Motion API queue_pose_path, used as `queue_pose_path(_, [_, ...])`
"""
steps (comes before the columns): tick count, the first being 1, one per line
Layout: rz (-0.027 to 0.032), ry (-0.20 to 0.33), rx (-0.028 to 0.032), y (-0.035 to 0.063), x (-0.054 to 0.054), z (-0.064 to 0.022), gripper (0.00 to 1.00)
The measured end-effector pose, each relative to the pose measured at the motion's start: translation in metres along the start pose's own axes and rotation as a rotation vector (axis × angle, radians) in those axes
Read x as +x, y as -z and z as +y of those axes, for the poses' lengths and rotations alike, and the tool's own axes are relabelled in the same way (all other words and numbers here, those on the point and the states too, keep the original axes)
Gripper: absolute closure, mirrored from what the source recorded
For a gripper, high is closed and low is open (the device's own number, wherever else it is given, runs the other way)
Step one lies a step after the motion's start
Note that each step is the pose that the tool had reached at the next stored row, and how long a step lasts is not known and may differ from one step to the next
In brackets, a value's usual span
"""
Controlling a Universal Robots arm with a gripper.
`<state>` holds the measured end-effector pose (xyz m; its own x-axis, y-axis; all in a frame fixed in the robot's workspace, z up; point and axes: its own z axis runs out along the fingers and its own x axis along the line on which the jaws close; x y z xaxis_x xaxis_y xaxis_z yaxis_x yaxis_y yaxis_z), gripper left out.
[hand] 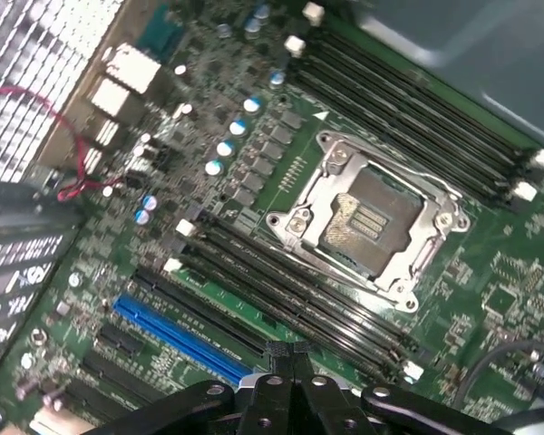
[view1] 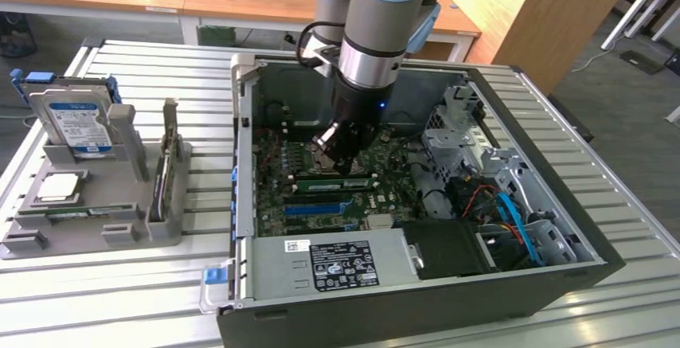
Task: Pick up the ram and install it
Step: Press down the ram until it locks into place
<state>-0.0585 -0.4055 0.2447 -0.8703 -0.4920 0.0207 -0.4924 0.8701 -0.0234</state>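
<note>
Gripper (view1: 342, 165) down inside the open computer case (view1: 552, 284), over the motherboard (view1: 318, 205).
Jaws closed, fingertips meeting at a memory slot (hand: 290, 304) beside the empty processor socket (hand: 367, 222). The ram (view1: 331, 181), a green stick, lies seated in the slots directly under the fingertips; whether they touch it is unclear.
</note>
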Motion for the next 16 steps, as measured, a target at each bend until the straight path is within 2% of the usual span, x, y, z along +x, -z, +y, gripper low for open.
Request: queue_pose_path(16, [0.0063, -0.272, -0.0056, 0.0000, 0.0000, 0.0000, 0.90])
